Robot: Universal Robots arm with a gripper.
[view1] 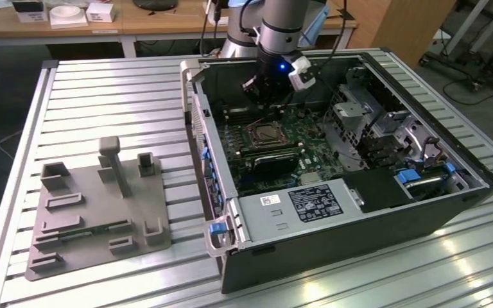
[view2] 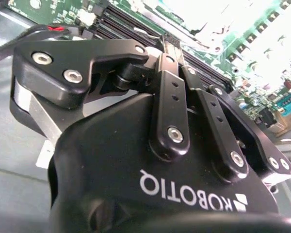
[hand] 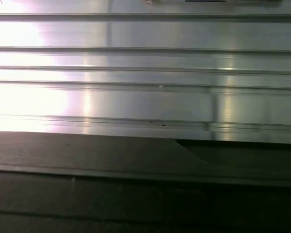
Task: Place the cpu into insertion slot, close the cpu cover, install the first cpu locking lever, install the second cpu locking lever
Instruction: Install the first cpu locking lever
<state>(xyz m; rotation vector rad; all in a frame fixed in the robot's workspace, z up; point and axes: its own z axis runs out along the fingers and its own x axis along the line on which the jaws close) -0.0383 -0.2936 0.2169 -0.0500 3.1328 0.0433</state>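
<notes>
Exterior view looks steeply down on my worktop (view1: 101, 90) and open case (view1: 358, 237). Second wrist view hugs the pincer (view2: 170, 46), facing the shared circuit board (view2: 262, 53). First wrist view skims worktop slats close.

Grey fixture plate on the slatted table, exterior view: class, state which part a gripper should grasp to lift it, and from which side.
Probably the tall upright post of the grey fixture plate, approached from above. It stands well over the lower blocks with open space around it, while the plate's edges lie flat on the table.
</notes>
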